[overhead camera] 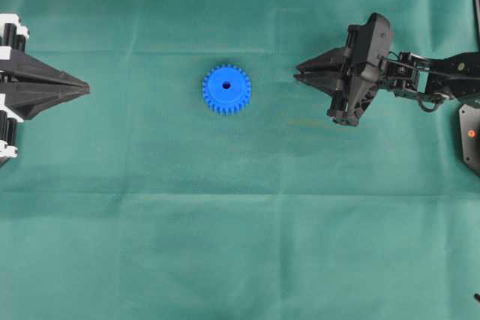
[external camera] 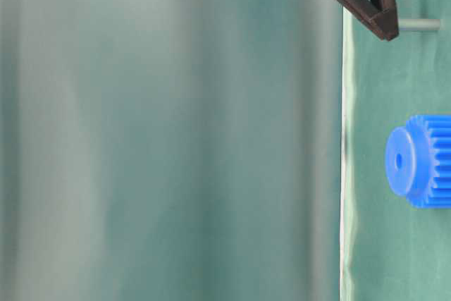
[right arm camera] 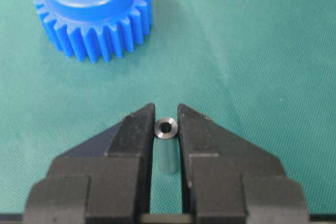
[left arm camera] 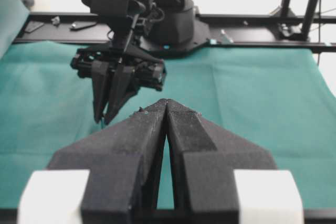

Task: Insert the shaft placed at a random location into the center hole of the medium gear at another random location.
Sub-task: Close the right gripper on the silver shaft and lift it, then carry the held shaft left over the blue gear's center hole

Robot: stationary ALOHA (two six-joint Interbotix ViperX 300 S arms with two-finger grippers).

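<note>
The medium gear [overhead camera: 226,89], bright blue and toothed, lies flat mid-table with its center hole [overhead camera: 226,85] facing up. It also shows in the right wrist view [right arm camera: 94,14] and the table-level view [external camera: 423,160]. My right gripper [overhead camera: 296,75] is to the right of the gear, pointing down. Its jaws [right arm camera: 166,109] are shut on the top of the shaft [right arm camera: 166,127], a small silvery pin held upright. The shaft [external camera: 419,25] sticks out below the fingertips. My left gripper [overhead camera: 88,89] is shut and empty at the left edge [left arm camera: 167,103].
A green cloth [overhead camera: 240,245] covers the whole table. The right arm's base and a black frame rail [left arm camera: 252,22] stand at the far side in the left wrist view. A black plate with a red dot [overhead camera: 471,134] sits at the right edge.
</note>
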